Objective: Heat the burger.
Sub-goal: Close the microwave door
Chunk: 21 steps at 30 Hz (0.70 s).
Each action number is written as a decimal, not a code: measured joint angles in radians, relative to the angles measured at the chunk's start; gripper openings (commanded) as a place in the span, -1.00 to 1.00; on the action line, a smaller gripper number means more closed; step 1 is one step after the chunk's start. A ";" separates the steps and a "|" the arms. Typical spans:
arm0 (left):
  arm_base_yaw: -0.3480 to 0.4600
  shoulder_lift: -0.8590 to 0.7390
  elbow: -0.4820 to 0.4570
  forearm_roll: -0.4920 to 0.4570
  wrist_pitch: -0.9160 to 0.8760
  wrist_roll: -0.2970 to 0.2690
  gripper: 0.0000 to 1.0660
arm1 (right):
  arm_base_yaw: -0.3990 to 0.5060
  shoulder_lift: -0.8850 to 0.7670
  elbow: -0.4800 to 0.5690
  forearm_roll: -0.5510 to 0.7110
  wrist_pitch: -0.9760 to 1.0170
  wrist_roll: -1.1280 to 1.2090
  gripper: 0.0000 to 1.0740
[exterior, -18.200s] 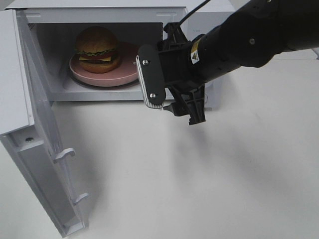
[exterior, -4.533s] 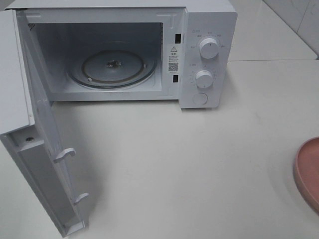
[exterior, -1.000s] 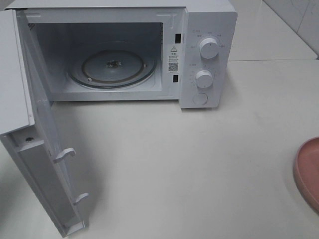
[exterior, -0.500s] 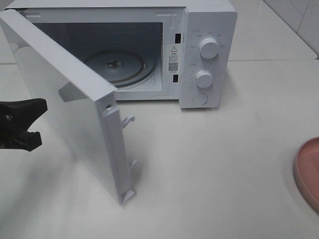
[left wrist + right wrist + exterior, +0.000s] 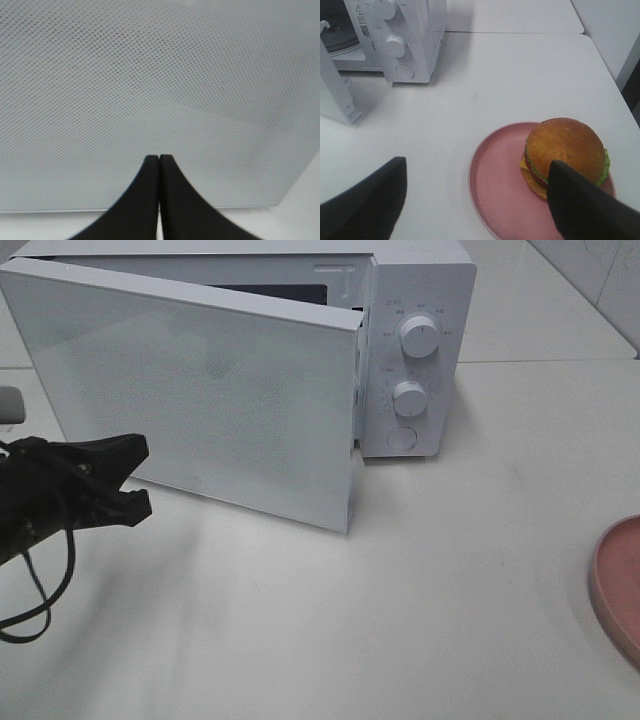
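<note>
Left tool (image 5: 135, 477) reaches in low from the left, fingers pressed together (empty), tips at the half-closed microwave door (image 5: 210, 390). Right tool (image 5: 475, 200) hangs wide open above the burger (image 5: 565, 155), which sits on the pink plate (image 5: 495, 185) on the desk (image 5: 450, 590).

I seem to be in a kitchen-like test setup: a white microwave (image 5: 300, 360) at the frame's upper left stands on a plain white table (image 5: 450, 590).
</note>
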 measured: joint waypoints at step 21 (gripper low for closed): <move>-0.186 0.141 -0.425 -0.191 0.240 0.045 -1.00 | 0.000 0.000 0.000 0.000 0.000 0.000 0.37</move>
